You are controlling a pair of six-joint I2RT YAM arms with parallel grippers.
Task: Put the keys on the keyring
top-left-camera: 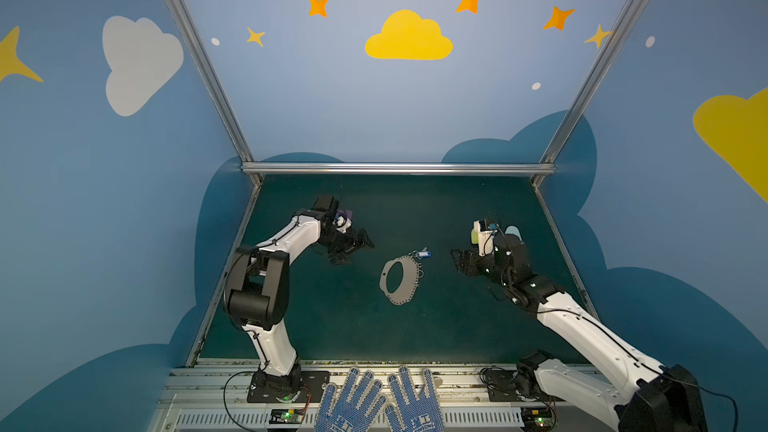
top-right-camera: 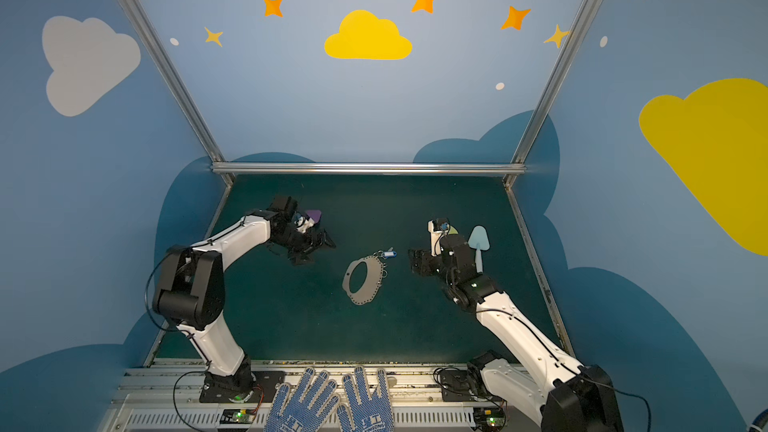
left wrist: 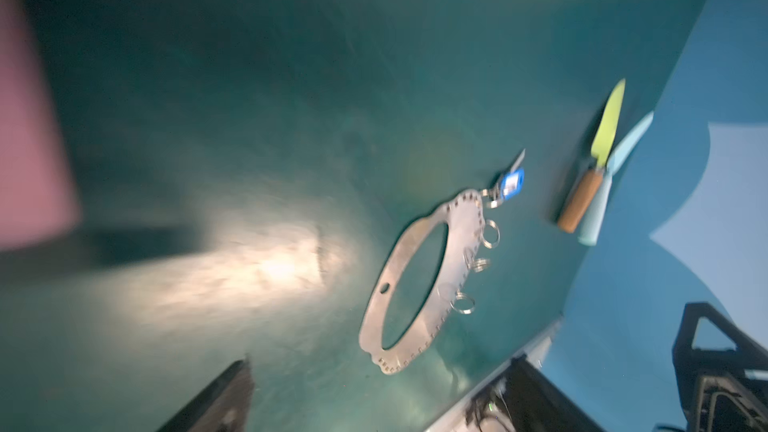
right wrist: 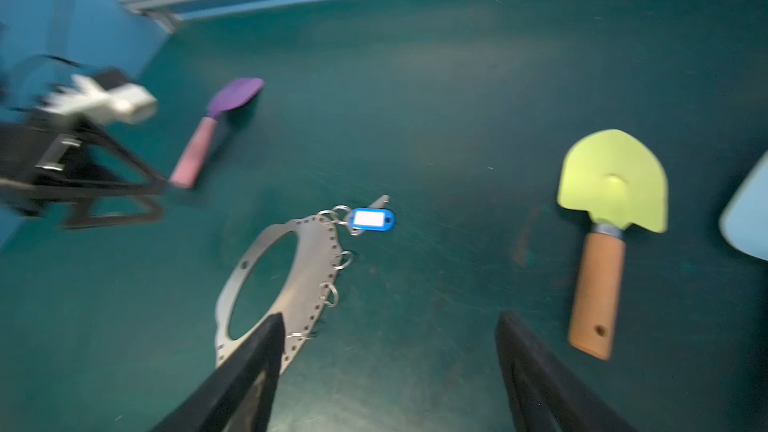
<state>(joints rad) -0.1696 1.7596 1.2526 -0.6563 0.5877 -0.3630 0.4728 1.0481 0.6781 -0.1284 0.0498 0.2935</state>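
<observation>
In both top views the keyring (top-left-camera: 412,278) (top-right-camera: 376,280), a flat grey oval band with holes along its edge, lies mid-mat. The keys (top-left-camera: 423,254) (top-right-camera: 388,253), a silver key on a blue white-labelled tag, lie at its far end. Their ring overlaps one of the band's small wire rings. My left gripper (top-left-camera: 355,252) (top-right-camera: 316,251) hangs open and holds nothing, left of the band. To the right of the keys my right gripper (top-left-camera: 457,261) (right wrist: 390,317) is open too, holding nothing. The right wrist view shows the keyring (right wrist: 311,268) and keys (right wrist: 371,218) ahead of it. The left wrist view has the keyring (left wrist: 461,234) and keys (left wrist: 512,183), blurred.
A purple shovel (right wrist: 235,95) with a pink handle lies by the left gripper. A green shovel (right wrist: 613,180) and a light blue one (top-right-camera: 478,238) lie at the right, under the right arm. Blue dotted gloves (top-left-camera: 378,401) rest on the front rail. Aluminium rails edge the mat.
</observation>
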